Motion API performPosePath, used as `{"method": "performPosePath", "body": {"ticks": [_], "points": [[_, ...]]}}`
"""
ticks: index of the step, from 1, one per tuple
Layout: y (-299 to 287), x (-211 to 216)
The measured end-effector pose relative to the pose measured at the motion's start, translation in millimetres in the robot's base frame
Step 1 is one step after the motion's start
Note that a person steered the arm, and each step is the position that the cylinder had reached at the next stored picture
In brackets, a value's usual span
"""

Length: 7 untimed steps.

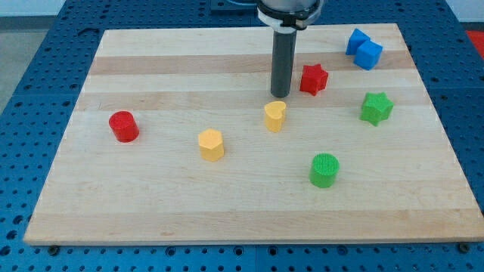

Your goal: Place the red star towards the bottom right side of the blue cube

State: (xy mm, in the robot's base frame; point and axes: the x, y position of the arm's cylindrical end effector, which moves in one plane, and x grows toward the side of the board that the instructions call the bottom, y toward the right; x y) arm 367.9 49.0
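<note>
The red star lies on the wooden board in the upper right part of the view. The blue cube sits near the board's top right corner, up and to the right of the star. My tip is just left of the red star, a small gap apart, and just behind the yellow heart-shaped block.
A green star lies below and right of the red star. A green cylinder stands lower right of centre. A yellow hexagonal block is left of centre. A red cylinder is at the left. The board's right edge is near the blue cube.
</note>
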Motion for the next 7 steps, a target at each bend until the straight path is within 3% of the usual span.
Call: {"method": "performPosePath", "body": {"ticks": [7], "points": [[158, -28]]}}
